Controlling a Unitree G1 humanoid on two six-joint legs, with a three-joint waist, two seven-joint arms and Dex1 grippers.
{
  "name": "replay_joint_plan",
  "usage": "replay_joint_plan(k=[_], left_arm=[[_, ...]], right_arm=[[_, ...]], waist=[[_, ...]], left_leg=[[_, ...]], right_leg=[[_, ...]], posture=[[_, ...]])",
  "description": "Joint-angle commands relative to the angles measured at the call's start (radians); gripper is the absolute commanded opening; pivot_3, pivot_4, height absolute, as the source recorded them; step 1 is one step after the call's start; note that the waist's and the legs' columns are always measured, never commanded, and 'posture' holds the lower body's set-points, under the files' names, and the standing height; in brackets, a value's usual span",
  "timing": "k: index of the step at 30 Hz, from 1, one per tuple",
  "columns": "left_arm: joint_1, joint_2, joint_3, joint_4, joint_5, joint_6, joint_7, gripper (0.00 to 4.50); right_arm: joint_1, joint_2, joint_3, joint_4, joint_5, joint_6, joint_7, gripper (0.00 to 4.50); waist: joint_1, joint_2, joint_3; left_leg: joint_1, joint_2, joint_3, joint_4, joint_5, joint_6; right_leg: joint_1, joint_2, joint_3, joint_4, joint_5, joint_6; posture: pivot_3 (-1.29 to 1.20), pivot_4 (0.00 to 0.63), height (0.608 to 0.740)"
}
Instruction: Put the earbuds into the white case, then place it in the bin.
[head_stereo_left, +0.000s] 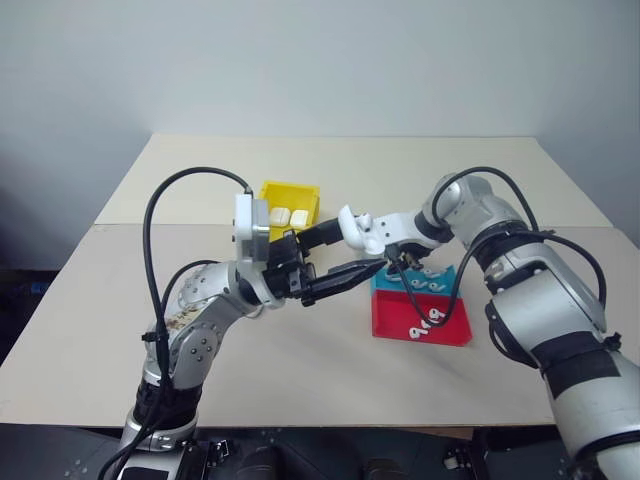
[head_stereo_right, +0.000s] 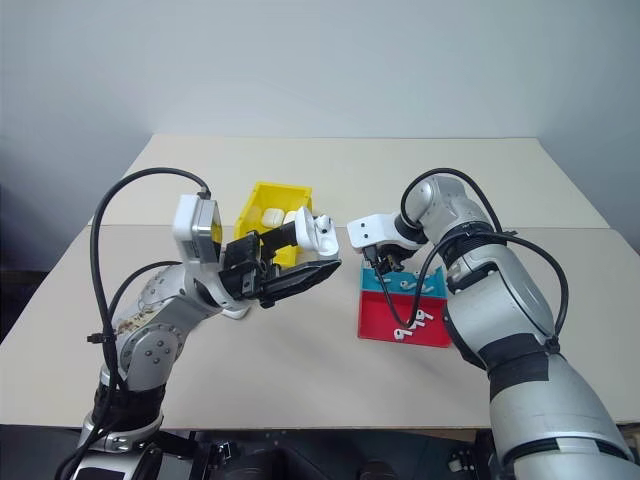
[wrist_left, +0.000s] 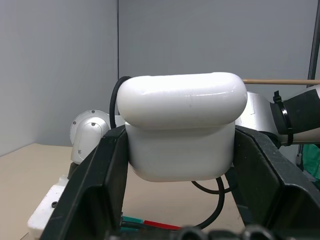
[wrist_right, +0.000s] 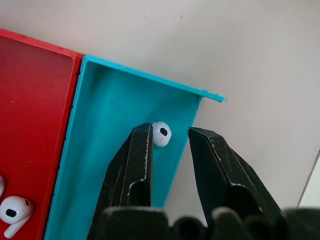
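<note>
My left gripper (wrist_left: 180, 165) is shut on the white case (wrist_left: 181, 135), held up above the table; its lid looks raised (head_stereo_right: 322, 235). My right gripper (wrist_right: 171, 130) points down into the blue compartment of a red-and-blue tray (head_stereo_left: 390, 310). One earbud (wrist_right: 161, 133) lies between its fingertips. It touches one finger (wrist_right: 140, 150), and a gap separates it from the other. More earbuds (head_stereo_left: 425, 320) lie on the tray's red part. The yellow bin (head_stereo_left: 290, 186) stands behind my left gripper.
Two white cases (head_stereo_left: 288, 215) lie inside the yellow bin. The tray sits right of centre on the beige table (head_stereo_left: 300, 350), with bare tabletop in front of it and to the left. A seam runs across the table under the bin.
</note>
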Motion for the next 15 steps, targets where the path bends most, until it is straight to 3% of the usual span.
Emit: replay_joint_plan(k=[1,15], left_arm=[[-0.009,0.006,0.007,-0.03,-0.027,-0.008,-0.007,2.8],[-0.004,0.018,0.008,-0.045,-0.032,-0.003,0.015,2.8]], right_arm=[[0.0,0.003,-0.014,0.006,-0.023,-0.023,-0.027,1.49],[0.04,0.015,-0.012,0.029,-0.075,-0.025,-0.089,1.49]], waist=[[0.0,0.0,0.0],[0.0,0.0,0.0]], left_leg=[[0.0,0.0,0.0,0.0,0.0,0.0],[0.0,0.0,0.0,0.002,0.001,-0.001]], right_leg=[[0.0,0.0,0.0,0.0,0.0,0.0],[-0.001,0.0,0.0,0.005,0.0,0.0]], posture=[[0.0,0.15,0.74],[0.0,0.15,0.74]])
